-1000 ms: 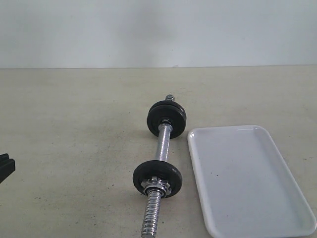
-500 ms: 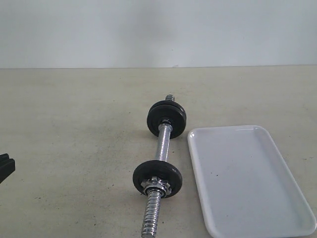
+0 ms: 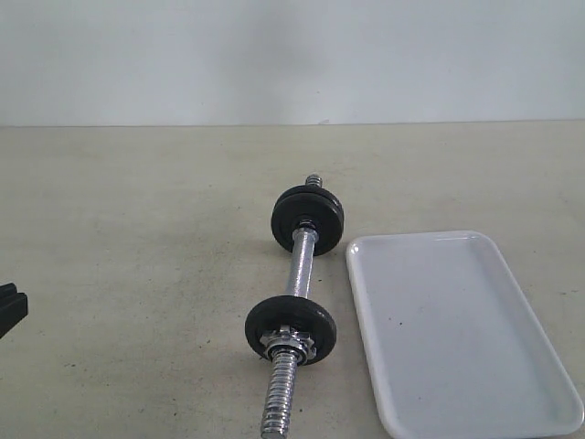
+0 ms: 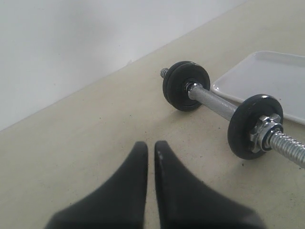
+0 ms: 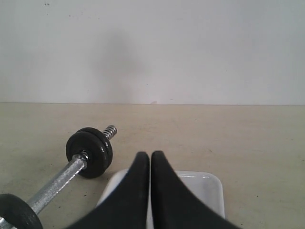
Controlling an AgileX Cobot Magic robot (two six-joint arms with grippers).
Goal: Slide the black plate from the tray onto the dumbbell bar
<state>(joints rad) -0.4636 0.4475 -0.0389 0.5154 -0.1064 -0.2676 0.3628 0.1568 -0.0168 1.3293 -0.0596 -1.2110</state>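
Note:
The dumbbell bar [image 3: 301, 270] lies on the beige table, pointing away from the front edge. Two black plates [image 3: 308, 218] sit together at its far end. A single black plate [image 3: 274, 320] sits on its near end behind a chrome collar nut [image 3: 290, 344]. The white tray [image 3: 457, 329] lies right of the bar with nothing on it. My left gripper [image 4: 150, 145] is shut and empty over bare table, well left of the bar [image 4: 214, 101]. My right gripper [image 5: 150, 155] is shut and empty short of the tray [image 5: 205, 188].
A black part of the left arm [image 3: 9, 306] shows at the left edge of the exterior view. A plain white wall [image 3: 292, 55] stands behind the table. The threaded near end of the bar [image 3: 277, 402] reaches the front edge of that view.

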